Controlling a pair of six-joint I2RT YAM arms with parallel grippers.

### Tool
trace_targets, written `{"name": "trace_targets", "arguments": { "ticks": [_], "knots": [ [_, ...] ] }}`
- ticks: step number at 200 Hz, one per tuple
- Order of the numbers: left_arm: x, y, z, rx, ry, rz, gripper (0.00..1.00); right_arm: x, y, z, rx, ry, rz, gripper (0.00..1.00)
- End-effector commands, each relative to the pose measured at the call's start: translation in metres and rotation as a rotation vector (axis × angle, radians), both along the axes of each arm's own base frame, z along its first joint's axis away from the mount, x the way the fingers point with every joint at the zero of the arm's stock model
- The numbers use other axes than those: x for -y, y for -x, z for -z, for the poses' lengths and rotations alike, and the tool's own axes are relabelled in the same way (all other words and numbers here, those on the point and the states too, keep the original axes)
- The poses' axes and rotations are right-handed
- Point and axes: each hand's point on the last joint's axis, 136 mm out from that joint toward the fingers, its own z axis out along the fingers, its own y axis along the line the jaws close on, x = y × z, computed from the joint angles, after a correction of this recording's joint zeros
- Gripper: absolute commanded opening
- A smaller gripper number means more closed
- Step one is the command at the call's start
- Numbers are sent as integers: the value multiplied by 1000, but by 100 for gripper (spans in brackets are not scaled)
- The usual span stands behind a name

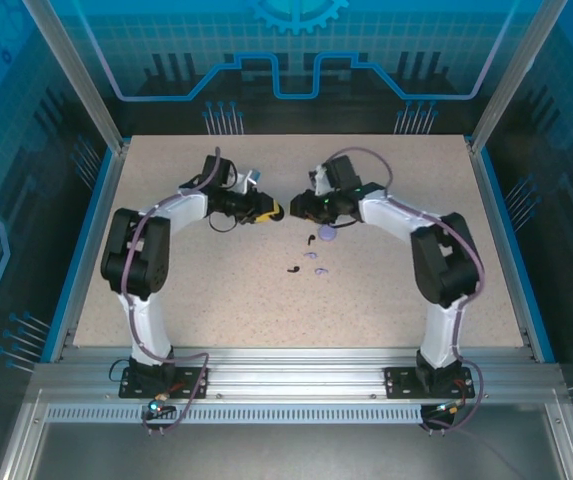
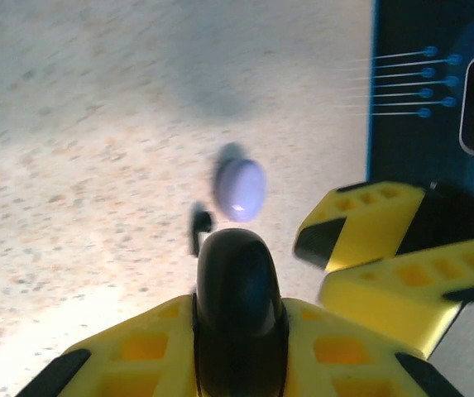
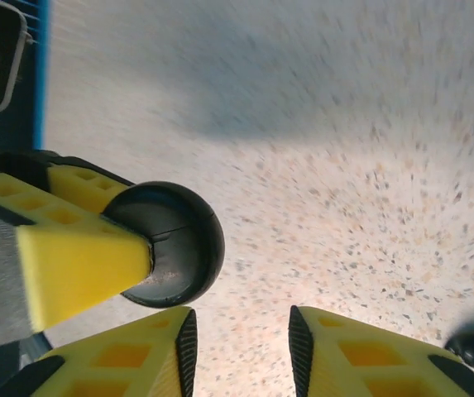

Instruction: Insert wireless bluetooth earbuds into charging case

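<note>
The left gripper (image 2: 238,335) is clamped on the black charging case (image 2: 237,277), which stands on edge between its yellow fingers at the bottom centre of the left wrist view. In the top view the pair hangs above the middle of the table (image 1: 416,300). A seam crosses the case in the right wrist view, and the lid looks closed. The right gripper (image 3: 241,343) faces it with its jaws apart and nothing between them. Bare speckled table shows through the gap, and the case sits just to the upper left of those fingers, not touching.

The earbuds lie loose on the table, below the grippers in the top view. One black earbud (image 1: 311,239) is just beside the lavender charging case (image 1: 327,236), and a second black one (image 1: 294,269) lies to the lower left. The lavender earbuds (image 1: 312,256) lie to the right of the lower black one.

The step in hand seems to be opening the black case with the free right gripper. To do it well, the left fingers should bear on the base half only, below the seam, so the lid is free to swing. One right fingertip should catch the lid's edge opposite the hinge — which side that is I cannot tell. The case is smooth and round, so it may twist in the grip; a slow, light push is called for.
</note>
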Motion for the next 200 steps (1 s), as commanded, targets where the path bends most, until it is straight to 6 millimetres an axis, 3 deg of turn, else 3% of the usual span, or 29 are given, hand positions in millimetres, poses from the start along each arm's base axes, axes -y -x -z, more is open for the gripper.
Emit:
{"name": "trace_targets", "arguments": {
  "ticks": [1, 45, 69, 104, 163, 200],
  "knots": [
    [5, 16, -48, 133, 31, 78, 17, 18, 12, -41, 96, -62, -103, 41],
    [13, 47, -123, 327, 123, 203, 17, 40, 43, -106, 251, -170, -289, 45],
    [21, 71, -159, 424, 160, 283, 17, 41, 70, -140, 340, -242, -406, 48],
    [34, 107, -200, 531, 197, 387, 17, 39, 97, -169, 404, -295, -500, 58],
    [47, 153, -234, 627, 231, 509, 18, 21, 152, -211, 503, -395, -697, 61],
    [51, 164, -240, 633, 232, 543, 18, 11, 160, -221, 514, -409, -730, 57]
  ]
}}
